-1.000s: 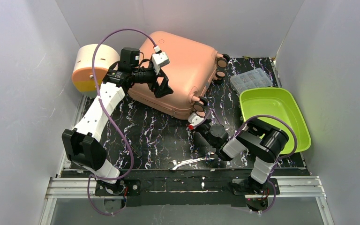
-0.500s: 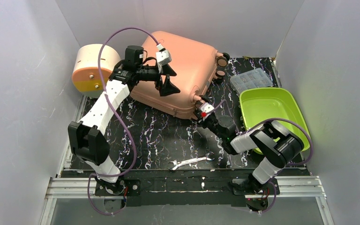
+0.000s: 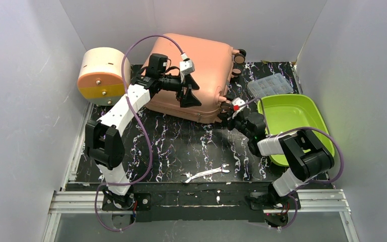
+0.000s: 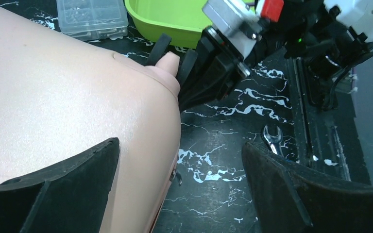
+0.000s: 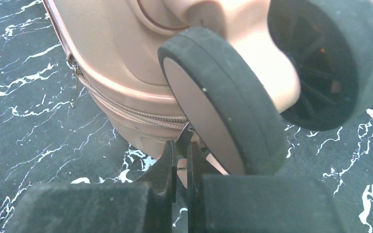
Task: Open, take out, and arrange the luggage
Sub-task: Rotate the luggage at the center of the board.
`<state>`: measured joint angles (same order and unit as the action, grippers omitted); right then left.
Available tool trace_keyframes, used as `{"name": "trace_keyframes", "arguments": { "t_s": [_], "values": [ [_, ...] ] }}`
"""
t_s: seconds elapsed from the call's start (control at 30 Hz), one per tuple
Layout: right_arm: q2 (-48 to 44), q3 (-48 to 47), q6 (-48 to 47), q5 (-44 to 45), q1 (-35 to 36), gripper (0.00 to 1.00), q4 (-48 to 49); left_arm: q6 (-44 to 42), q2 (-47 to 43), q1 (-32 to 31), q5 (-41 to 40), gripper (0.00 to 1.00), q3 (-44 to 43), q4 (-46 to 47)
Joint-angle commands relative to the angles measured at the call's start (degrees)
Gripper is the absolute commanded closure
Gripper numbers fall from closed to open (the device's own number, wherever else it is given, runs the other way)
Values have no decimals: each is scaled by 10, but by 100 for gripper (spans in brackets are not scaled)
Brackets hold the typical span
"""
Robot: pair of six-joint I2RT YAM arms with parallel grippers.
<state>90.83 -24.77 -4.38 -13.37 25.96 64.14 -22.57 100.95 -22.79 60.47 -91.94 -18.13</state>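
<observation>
The luggage point(image 3: 209, 65) is lying closed on its broad side at the far middle of the counter point(image 3: 171, 146), its wheels pointing toward the lime-green tray point(image 3: 292, 121). The left gripper point(image 3: 192, 92) is hovering over the shell's near side, its fingers point(image 4: 68, 184) spread wide and holding nothing. The right gripper point(image 5: 181, 150) is reaching in at the near right corner, fingers point(image 5: 167, 160) pressed together at the zipper seam point(image 5: 126, 111) beneath a wheel point(image 5: 223, 107); whether a zipper tab is being pinched cannot be told.
</observation>
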Motion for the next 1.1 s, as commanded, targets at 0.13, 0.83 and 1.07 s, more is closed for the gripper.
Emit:
{"name": "trace_keyframes", "arguments": {
  "t_s": [0.13,0.83,1.07],
  "values": [
    [-10,-40,-47,-154,-115,99,-49,-84,-10,0,-53,4,32,-59],
    [126,-260,-104,-193,-175,99,-227,-91,-58,0,-26,6,64,-73],
    [151,-318,-115,-98,-175,99,-259,-107,-74,0,-5,6,79,-94]
  ]
}}
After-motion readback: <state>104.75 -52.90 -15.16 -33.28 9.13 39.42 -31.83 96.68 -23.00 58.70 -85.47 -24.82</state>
